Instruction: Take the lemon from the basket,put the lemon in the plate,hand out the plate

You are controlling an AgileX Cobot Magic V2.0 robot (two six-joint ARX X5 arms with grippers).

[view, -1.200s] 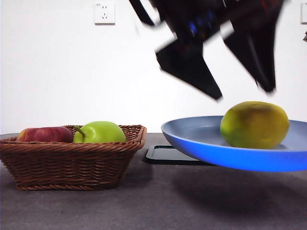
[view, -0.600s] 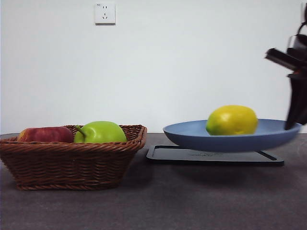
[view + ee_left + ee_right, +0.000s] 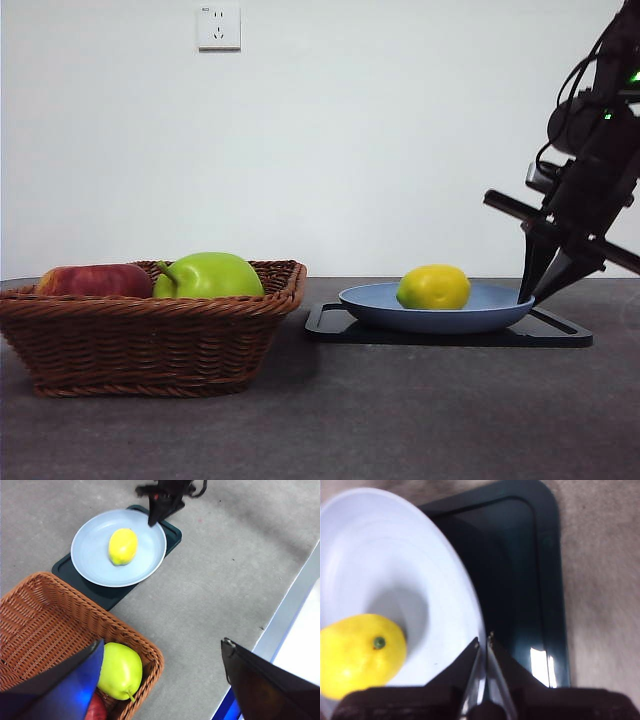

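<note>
One lemon (image 3: 433,287) lying in the light-blue plate (image 3: 480,318) on the black tray (image 3: 560,333), right gripper (image 3: 484,647) pinched onto the plate's rim; set-down step in hand, next needing a release; left gripper (image 3: 160,652) wide open, empty, over the wicker basket (image 3: 45,615)

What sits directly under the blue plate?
The plate rests on a flat black tray; the tray's middle is covered by it. The lemon lies in the plate.
</note>
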